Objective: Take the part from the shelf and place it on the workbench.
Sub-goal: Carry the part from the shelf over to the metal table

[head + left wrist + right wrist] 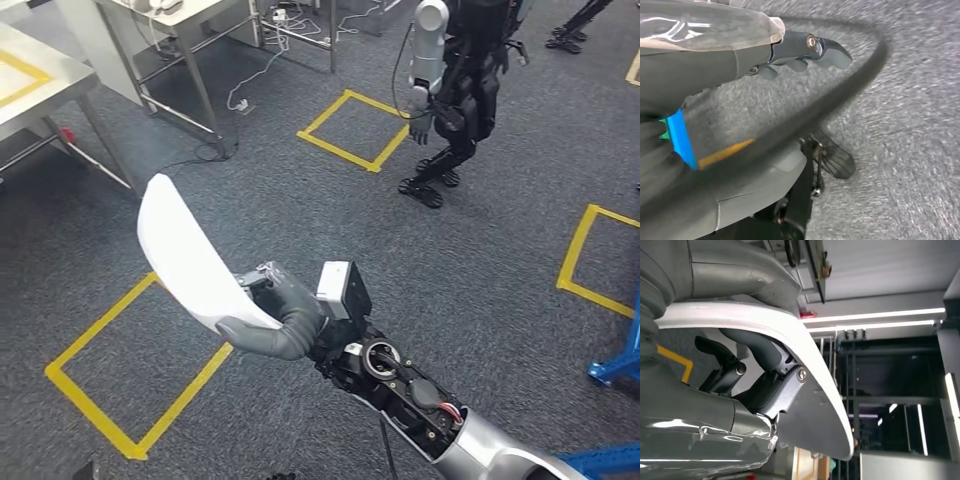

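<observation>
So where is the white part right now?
In the head view, the white curved part is held up in the robot's right hand, left of centre, over the grey carpet above the yellow floor square.

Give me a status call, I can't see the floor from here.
Right hand grips the white part, carried over the carpet. Left hand holds nothing, fingers apart. Workbench ahead left; another robot standing off right.

floor: grey carpet [302, 210] | yellow tape squares [352, 130] | metal tables [45, 75] | ceiling strip lights [874, 315]
</observation>
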Robot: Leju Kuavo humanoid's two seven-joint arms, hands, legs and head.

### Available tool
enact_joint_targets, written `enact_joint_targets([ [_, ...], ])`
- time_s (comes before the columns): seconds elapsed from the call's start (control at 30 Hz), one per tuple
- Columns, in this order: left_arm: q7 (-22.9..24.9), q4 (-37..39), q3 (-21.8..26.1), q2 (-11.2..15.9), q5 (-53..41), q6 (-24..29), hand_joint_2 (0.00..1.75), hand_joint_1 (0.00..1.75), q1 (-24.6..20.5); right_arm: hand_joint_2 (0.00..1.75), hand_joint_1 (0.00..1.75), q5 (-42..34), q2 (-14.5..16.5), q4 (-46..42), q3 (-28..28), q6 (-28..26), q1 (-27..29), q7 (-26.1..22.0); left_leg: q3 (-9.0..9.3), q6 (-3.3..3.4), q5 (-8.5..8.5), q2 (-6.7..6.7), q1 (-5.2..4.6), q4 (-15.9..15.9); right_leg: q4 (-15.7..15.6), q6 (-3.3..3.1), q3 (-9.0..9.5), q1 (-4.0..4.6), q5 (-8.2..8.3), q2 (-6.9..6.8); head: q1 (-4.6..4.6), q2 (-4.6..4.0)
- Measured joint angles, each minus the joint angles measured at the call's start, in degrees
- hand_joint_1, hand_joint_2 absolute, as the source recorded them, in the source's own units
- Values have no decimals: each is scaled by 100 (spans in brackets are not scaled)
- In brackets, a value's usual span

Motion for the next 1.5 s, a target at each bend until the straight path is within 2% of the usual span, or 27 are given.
enact_joint_targets([
  [0.03, -1, 0, 0, 1, 0, -1, 175, 0, 5, 175, 175, 1, -1, 8, 1, -2, 7, 3, -47, -18, -7, 26, 10, 126, 3, 3, -5, 2, -3, -84, -28, 0],
  [0.07, -1, 0, 0, 2, 0, -1, 175, 0, 9, 175, 175, 1, -1, 13, 2, -2, 10, 5, 37, -31, 90, 51, 18, 7, 9, 10, -7, 1, -8, -161, -55, 0],
  [0.13, -1, -1, 0, 12, -1, -2, 175, 0, 10, 175, 175, 1, 1, 17, 3, -10, 10, 9, 507, -34, 424, 209, 24, -811, 38, 49, -4, 5, -37, -295, -112, 0],
  [0.2, -1, -1, 0, 22, -4, -3, 175, 0, 2, 175, 175, 4, 2, 16, 1, -24, 4, 14, 866, 29, 611, 348, 0, -1447, 76, 114, 0, 35, -84, -392, -152, 0],
  [0.23, -1, -1, 0, 23, -5, -4, 175, 0, 2, 175, 175, 7, 2, 15, 1, -27, 2, 16, 914, 74, 615, 364, -18, -1543, 86, 144, 8, 51, -103, -430, -151, 0],
  [0.3, -1, 0, 0, 23, -8, -5, 175, 0, 19, 175, 175, 11, 4, 14, 2, -27, 0, 17, 909, 162, 617, 256, -34, -1528, 92, 197, 37, 54, -132, -497, -116, 0],
  [0.37, -1, 0, 0, 22, -9, -5, 175, 0, 28, 175, 175, 11, 7, 12, 2, -24, -4, 16, 916, 236, 625, 163, -18, -1541, 266, 256, -23, 26, -286, -369, -87, 0],
  [0.47, -1, 0, 0, 22, -14, -5, 175, 0, 18, 175, 175, 11, 5, 15, 2, -20, 1, 13, 913, 312, 637, 30, -13, -1549, 1375, 296, -499, 5, -881, -12, 20, 0],
  [0.5, 0, 0, 0, 22, -15, -5, 175, 0, 19, 175, 175, 11, 4, 20, 2, -21, 9, 14, 909, 320, 639, -26, -23, -1547, 1751, 294, -671, 5, -1015, 29, 52, 0],
  [0.53, 1, 0, 0, 22, -15, -5, 175, 0, 21, 175, 175, 11, 4, 25, 3, -21, 19, 14, 909, 323, 639, -92, -32, -1545, 1935, 284, -762, 5, -1029, 48, 71, 0],
  [0.57, 1, 0, 0, 22, -15, -5, 175, 0, 24, 175, 175, 11, 4, 29, 3, -21, 27, 15, 916, 324, 640, -167, -42, -1543, 1874, 263, -742, 6, -918, 63, 87, 0],
  [0.6, 2, 0, 0, 22, -15, -5, 175, 0, 24, 175, 175, 11, 4, 31, 3, -21, 31, 15, 927, 324, 640, -245, -49, -1542, 1582, 233, -618, 7, -706, 94, 105, 0],
  [0.67, 2, 0, 0, 15, -15, -7, 175, 0, 18, 175, 175, 11, 4, 31, 3, -20, 32, 14, 935, 313, 643, -390, -56, -1541, 742, 152, -258, 9, -260, 311, 138, 0],
  [0.7, 2, 0, 0, 11, -15, -8, 175, 0, 12, 175, 175, 11, 4, 31, 2, -19, 32, 13, 921, 296, 651, -453, -53, -1537, 433, 121, -132, 12, -145, 417, 149, 0],
  [0.73, 2, 0, 0, 9, -15, -9, 175, 0, 11, 175, 175, 11, 4, 31, 2, -19, 32, 13, 893, 270, 666, -512, -43, -1535, 261, 96, -55, 19, -112, 488, 162, 0],
  [0.8, 2, 1, 0, 14, -15, -10, 175, 0, 34, 175, 175, 11, 6, 30, 3, -19, 32, 14, 837, 186, 716, -629, -34, -1547, 161, 71, -2, 19, -129, 428, 186, 0],
  [0.87, 2, 4, 0, 21, -15, -10, 175, 0, 59, 175, 175, 11, 13, 29, 3, -19, 29, 13, 766, 128, 661, -499, -47, -1451, 74, 46, 45, -8, -84, 290, 172, 0],
  [0.97, 3, 7, 0, 32, -16, -10, 175, 0, 22, 175, 175, 11, 19, 30, 3, -19, 25, 11, 281, 75, 159, -53, -53, -478, 0, 7, 61, -15, -36, 64, 51, 0],
  [1.03, 3, 7, 0, 29, -16, -11, 175, 0, 19, 175, 175, 11, 19, 34, 5, -19, 36, 14, -36, 32, -36, 17, -30, 148, 3, 6, 50, -8, -41, -88, -14, 0],
  [1.07, 3, 7, 0, 26, -16, -12, 175, 0, 24, 175, 175, 11, 19, 37, 6, -19, 40, 15, -38, 14, 22, 35, -17, 154, 5, 8, 48, -7, -47, -161, -43, 0],
  [1.1, 3, 7, 0, 26, -16, -12, 175, 0, 28, 175, 175, 11, 19, 38, 7, -19, 42, 15, 97, 2, 178, 70, -5, -96, 11, 17, 49, -9, -57, -228, -72, 0],
  [1.2, 2, 7, 0, 34, -17, -14, 175, 0, 12, 175, 175, 13, 20, 39, 5, -20, 37, 15, 747, 22, 630, 389, -12, -1284, 70, 99, 55, 30, -131, -393, -161, 0],
  [1.27, 2, 8, 0, 34, -22, -21, 175, 0, 4, 175, 175, 17, 21, 39, 2, -21, 32, 16, 839, 107, 642, 436, -45, -1488, 98, 156, 67, 68, -177, -482, -159, 0],
  [1.33, 2, 8, 0, 33, -33, -33, 175, 0, 17, 175, 175, 25, 21, 39, 3, -23, 29, 19, 822, 196, 642, 305, -37, -1480, 118, 210, 85, 55, -225, -527, -117, 0],
  [1.4, 2, 7, 0, 31, -42, -41, 175, 0, 16, 175, 175, 34, 21, 37, 4, -27, 26, 20, 826, 274, 650, 193, -19, -1489, 378, 263, -12, 28, -434, -324, -76, 0],
  [1.47, 2, 8, 0, 31, -48, -43, 175, 0, 7, 175, 175, 39, 20, 37, 3, -30, 28, 23, 823, 326, 655, 87, -27, -1490, 1128, 282, -336, 15, -836, -47, 0, 0],
  [1.5, 2, 9, 0, 31, -49, -43, 175, 0, 6, 175, 175, 40, 20, 38, 4, -31, 34, 28, 819, 339, 656, 21, -39, -1489, 1563, 279, -537, 14, -1008, 12, 33, 0],
])
